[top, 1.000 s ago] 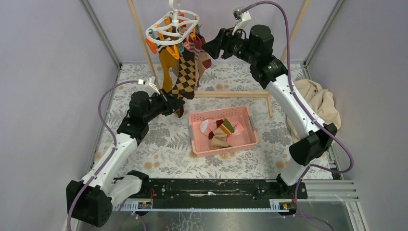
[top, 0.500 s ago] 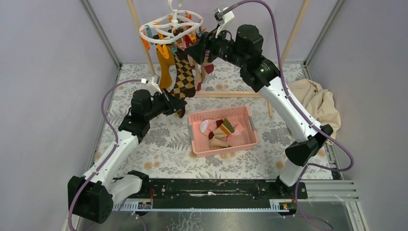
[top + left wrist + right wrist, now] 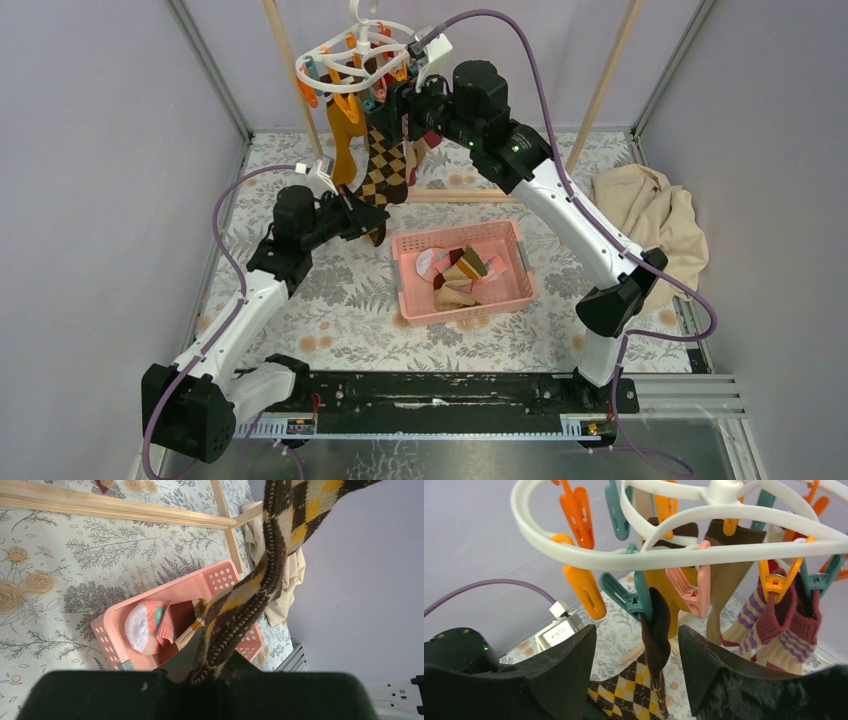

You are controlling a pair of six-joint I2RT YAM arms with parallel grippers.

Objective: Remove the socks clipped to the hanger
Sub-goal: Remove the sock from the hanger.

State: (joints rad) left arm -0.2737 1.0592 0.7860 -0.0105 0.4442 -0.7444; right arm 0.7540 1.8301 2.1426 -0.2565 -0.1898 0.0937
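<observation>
While pinned by its dark cuff in a teal clip (image 3: 642, 590) of the white oval hanger (image 3: 734, 552), top centre of frame, shows as a brown-and-yellow argyle sock (image 3: 383, 170), taut and slanted. Clamped at its lower end by the left gripper (image 3: 368, 228), mid-left. Straddled at the cuff by the right gripper (image 3: 636, 632), jaws wide apart.

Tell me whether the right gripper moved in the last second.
Yes. The right gripper has swung left, away from the right wooden post, up to the hanger.
</observation>
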